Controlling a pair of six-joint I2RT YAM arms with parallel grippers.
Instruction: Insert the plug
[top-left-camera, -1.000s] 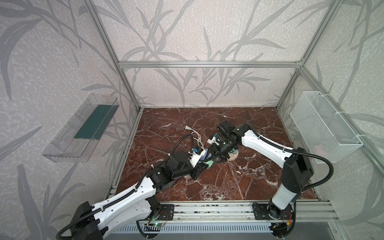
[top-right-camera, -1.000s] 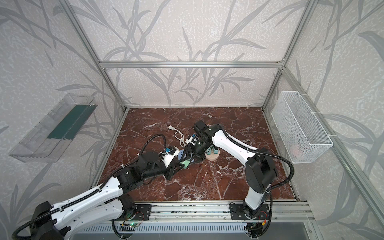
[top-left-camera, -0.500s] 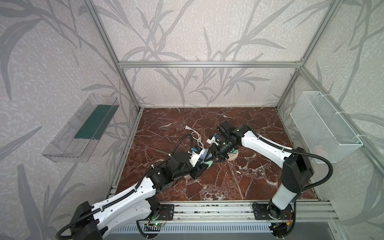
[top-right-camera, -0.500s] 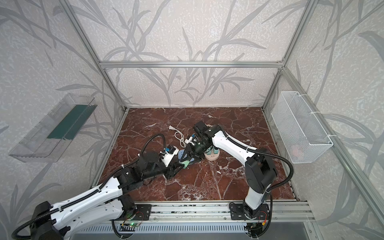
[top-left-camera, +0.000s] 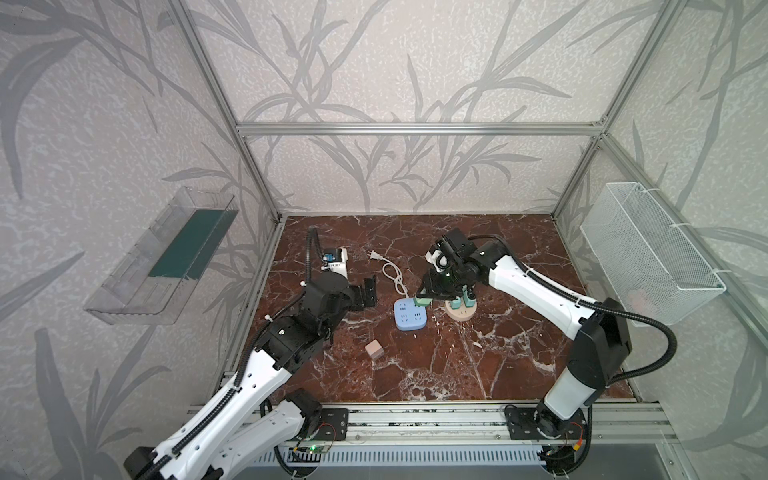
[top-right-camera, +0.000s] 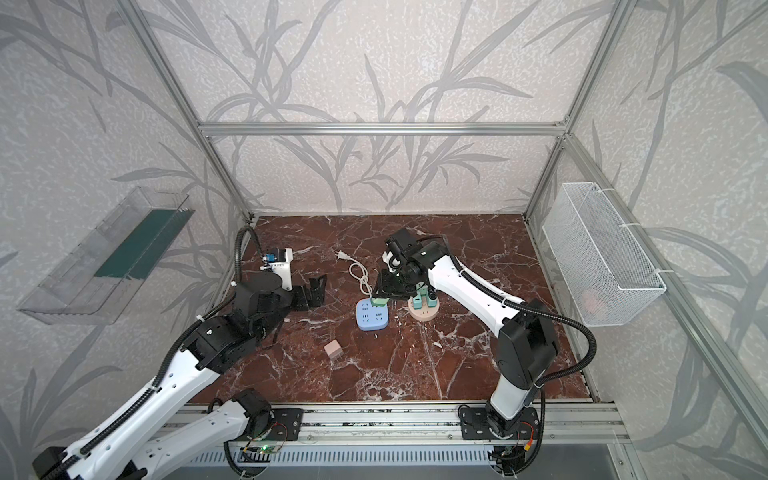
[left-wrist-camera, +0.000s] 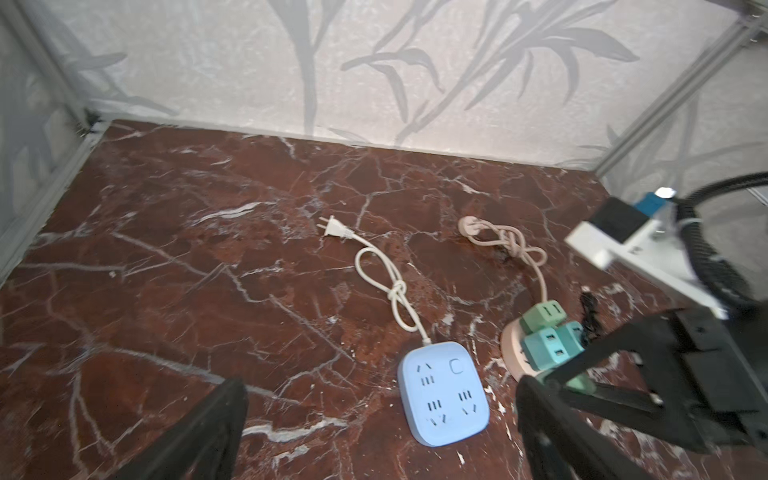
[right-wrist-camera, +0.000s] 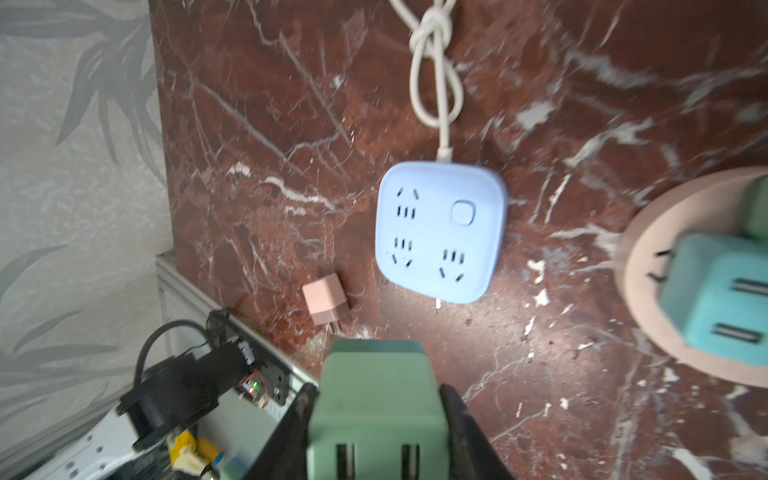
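right fingers (right-wrist-camera: 297, 432) pinch green plug (right-wrist-camera: 374, 399) near blue power strip (right-wrist-camera: 436, 232); left fingers (top-left-camera: 369, 292) spread, so unbraced strip could skid, prongs missing slots.

High stereo pair, two wrist close-ups

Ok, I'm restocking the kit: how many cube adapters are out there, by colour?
Green: 2, the held green adapter and the green adapter on the round base
Teal: 2, the teal adapters on the round base
Pink: 1, the pink adapter
Total: 5
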